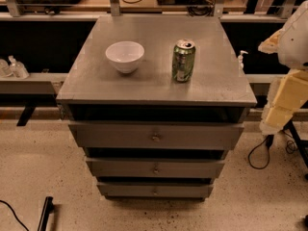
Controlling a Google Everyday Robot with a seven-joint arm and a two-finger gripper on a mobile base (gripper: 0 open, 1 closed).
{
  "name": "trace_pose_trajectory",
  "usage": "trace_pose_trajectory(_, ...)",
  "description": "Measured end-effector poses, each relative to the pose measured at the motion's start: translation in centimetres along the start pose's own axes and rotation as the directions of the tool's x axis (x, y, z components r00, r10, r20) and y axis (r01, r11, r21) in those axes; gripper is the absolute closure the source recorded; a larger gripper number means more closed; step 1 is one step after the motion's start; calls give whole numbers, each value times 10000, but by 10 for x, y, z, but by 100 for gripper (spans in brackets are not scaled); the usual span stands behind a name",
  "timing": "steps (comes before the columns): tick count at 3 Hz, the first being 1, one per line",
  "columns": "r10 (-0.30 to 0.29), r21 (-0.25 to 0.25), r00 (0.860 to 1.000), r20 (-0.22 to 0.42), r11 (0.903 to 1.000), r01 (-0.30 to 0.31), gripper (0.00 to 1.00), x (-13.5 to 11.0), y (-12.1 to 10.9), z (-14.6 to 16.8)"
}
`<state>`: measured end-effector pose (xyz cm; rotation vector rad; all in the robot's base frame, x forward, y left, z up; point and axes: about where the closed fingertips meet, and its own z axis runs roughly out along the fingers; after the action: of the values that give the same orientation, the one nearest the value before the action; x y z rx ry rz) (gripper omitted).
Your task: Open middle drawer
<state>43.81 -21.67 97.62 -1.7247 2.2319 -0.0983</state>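
Observation:
The middle drawer (pixel 125 168) is the grey flat front of in-between width, second from the top in the grey cabinet. Its small round knob (pixel 155 169) sits at the centre. It looks pushed in, roughly flush with the other fronts. The widest drawer front (pixel 110 135) is above it and the narrowest (pixel 125 190) below it. My open gripper, cream and white, shows at the right edge, beside the cabinet's top right corner and well away from the knob.
A white bowl (pixel 124 56) and a green can (pixel 183 60) stand on the cabinet top (pixel 96 83). Black cables (pixel 262 153) lie on the speckled floor at the right. A dark bar (pixel 45 213) lies at the lower left. A shelf runs behind the cabinet.

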Motion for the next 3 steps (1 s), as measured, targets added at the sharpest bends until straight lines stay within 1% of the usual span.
trace_pose_trajectory(1, 0, 0, 10000, 0, 10000, 0, 0, 0, 0, 0)
trace_pose_trajectory(2, 51, -277, 10000, 48, 9996, -50, 0, 2, 12, 21)
trace_pose_trajectory(3, -180, -311, 9947, 1009, 9993, 213, 0, -5, 59, 47)
